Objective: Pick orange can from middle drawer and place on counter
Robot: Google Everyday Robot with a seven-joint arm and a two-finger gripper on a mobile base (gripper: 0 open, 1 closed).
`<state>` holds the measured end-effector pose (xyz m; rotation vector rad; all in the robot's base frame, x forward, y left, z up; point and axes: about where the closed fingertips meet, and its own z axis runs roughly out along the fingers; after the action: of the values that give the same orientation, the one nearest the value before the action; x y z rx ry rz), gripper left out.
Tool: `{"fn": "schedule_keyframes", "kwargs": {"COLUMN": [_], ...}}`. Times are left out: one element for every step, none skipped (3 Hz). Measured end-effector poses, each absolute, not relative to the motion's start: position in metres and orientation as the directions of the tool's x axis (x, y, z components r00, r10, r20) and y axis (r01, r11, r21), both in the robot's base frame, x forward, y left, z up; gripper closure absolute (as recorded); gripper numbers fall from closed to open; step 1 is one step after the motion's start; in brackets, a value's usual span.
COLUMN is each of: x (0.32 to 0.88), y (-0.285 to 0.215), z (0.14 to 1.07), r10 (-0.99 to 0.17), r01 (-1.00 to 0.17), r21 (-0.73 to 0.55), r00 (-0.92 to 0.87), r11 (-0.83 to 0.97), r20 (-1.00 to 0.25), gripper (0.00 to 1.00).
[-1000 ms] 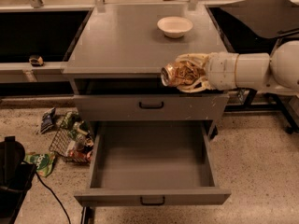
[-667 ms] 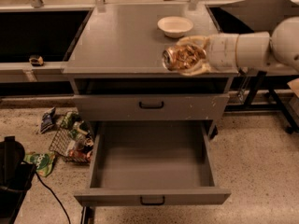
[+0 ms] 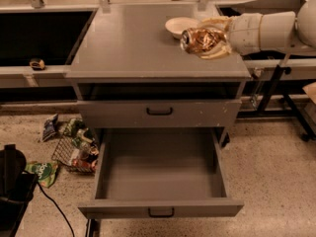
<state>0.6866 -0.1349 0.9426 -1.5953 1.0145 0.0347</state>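
The tool (image 3: 211,43), closed on the orange can (image 3: 196,37), hovers above the desk (image 3: 133,43), 3 o'clock edge. The middle drawer (image 3: 160,210) stands open.

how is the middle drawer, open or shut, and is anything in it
Open and empty: the middle drawer is pulled out, floor bare. The hand holds the orange can over the counter.

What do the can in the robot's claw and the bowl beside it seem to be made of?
The orange can, held by the gripper above the counter, looks metal: glossy gold glints. The white bowl looks ceramic or plastic: smooth, matte, unclear which.
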Motion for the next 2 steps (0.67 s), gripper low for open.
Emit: {"fn": "schedule_keyframes", "kwargs": {"x": [0.69,0.7], "y": [-0.133,-0.127], "z": [0.935,0.919], "r10": [-0.588,-0.546], "r01": [-0.65,-0.741], "r21": [-0.755,-0.63], "r00": [0.576,0.437], "r11": [0.092,0.231], "r20": [-0.568,-0.714], "gripper": [1.0,1.0]}}
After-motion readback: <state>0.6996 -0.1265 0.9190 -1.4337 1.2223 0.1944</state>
